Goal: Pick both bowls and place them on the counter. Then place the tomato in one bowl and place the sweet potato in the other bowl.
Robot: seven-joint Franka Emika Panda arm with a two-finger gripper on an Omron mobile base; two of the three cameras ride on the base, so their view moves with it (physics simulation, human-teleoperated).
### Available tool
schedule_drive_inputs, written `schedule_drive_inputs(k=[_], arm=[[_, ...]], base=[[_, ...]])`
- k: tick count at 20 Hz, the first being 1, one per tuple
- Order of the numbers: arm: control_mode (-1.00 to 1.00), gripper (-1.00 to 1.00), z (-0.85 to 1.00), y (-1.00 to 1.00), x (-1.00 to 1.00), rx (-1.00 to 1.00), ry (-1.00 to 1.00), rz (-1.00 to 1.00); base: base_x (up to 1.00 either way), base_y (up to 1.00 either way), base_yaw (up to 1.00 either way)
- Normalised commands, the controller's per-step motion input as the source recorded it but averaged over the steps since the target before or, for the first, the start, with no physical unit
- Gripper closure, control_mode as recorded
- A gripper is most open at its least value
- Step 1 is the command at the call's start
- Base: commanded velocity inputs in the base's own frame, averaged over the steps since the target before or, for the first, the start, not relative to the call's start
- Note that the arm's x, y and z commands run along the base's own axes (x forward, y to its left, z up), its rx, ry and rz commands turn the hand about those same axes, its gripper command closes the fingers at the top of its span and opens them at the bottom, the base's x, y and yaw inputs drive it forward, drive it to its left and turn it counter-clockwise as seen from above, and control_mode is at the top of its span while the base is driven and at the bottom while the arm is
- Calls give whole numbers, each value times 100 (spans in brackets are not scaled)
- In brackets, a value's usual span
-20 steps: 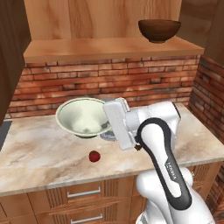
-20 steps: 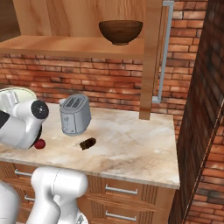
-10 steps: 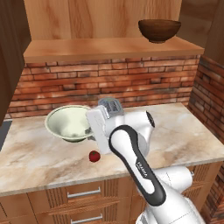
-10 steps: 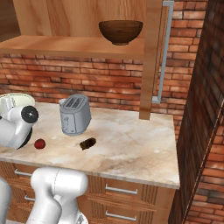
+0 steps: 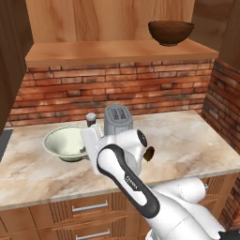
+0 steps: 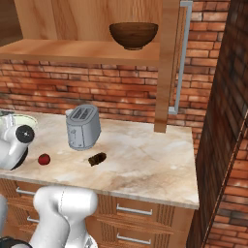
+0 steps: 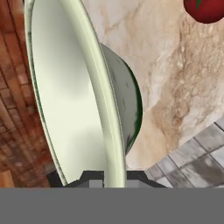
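Pale green inside, the white bowl [image 5: 66, 143] hangs above the desk's [image 5: 187, 136] left end, its rim clamped edge-on in the gripper [image 7: 114, 175]. The brown bowl [image 5: 170, 32] waits well apart, up on the shelf [image 5: 117, 51] to the right.

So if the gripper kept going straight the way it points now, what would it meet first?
The gripper is already at the rim of the white and green bowl, the rim running between its fingers. Straight on, it meets only more of that bowl. The tomato lies off to one side.
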Motion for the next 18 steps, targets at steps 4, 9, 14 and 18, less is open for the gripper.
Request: schedule_drive_inputs(k=[4, 9, 14, 18], arm=[[-100, 100, -35, 31, 22, 0, 13, -6], [-100, 100, -39, 21, 21, 0, 8, -7], [-100, 100, -41, 15, 16, 0, 7, -7], [-100, 100, -36, 13, 16, 0, 2, -5]], base=[[0, 0, 0], [0, 0, 0], [0, 0, 0], [0, 0, 0]])
